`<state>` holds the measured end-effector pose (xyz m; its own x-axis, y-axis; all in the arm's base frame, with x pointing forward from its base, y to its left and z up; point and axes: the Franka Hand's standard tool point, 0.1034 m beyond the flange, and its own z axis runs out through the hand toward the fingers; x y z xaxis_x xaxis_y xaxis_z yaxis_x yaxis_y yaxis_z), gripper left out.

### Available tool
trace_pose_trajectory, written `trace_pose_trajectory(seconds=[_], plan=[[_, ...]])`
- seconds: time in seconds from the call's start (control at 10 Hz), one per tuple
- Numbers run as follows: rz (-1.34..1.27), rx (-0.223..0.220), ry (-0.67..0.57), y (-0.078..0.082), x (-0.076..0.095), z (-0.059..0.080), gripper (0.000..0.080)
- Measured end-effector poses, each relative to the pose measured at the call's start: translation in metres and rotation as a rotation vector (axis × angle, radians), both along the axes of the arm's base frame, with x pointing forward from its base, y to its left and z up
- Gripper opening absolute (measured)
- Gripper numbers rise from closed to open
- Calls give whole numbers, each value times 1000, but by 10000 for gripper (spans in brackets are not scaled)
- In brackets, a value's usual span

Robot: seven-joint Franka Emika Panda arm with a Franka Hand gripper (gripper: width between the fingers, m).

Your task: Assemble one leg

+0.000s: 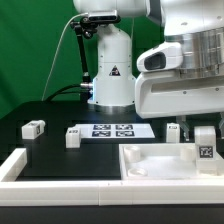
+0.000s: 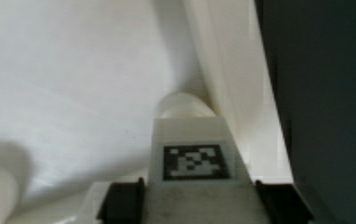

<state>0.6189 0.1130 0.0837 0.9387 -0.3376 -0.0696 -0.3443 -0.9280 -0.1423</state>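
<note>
My gripper (image 1: 205, 131) is shut on a leg (image 1: 206, 149), a small white block with a black-and-white tag, held upright over the right corner of the white panel (image 1: 150, 164) in the exterior view. In the wrist view the leg (image 2: 194, 150) sits between my two dark fingers (image 2: 129, 202), its tip pointing down at the panel's floor (image 2: 68, 80) close beside the raised rim (image 2: 228, 70). I cannot tell whether the tip touches the panel.
Three more legs lie on the black table: one at the exterior view's left (image 1: 33, 128), one beside the marker board (image 1: 73, 137), one behind the panel (image 1: 174, 130). The marker board (image 1: 113, 130) lies in front of the arm's base. A white border (image 1: 12, 165) edges the table.
</note>
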Motion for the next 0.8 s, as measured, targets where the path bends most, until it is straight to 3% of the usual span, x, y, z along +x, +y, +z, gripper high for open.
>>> trace_pose_trajectory(seconds=[0.4,0.8], plan=[[-477,19,72,3,0,-1,296],[-717,18,114,6,1,-1,296]])
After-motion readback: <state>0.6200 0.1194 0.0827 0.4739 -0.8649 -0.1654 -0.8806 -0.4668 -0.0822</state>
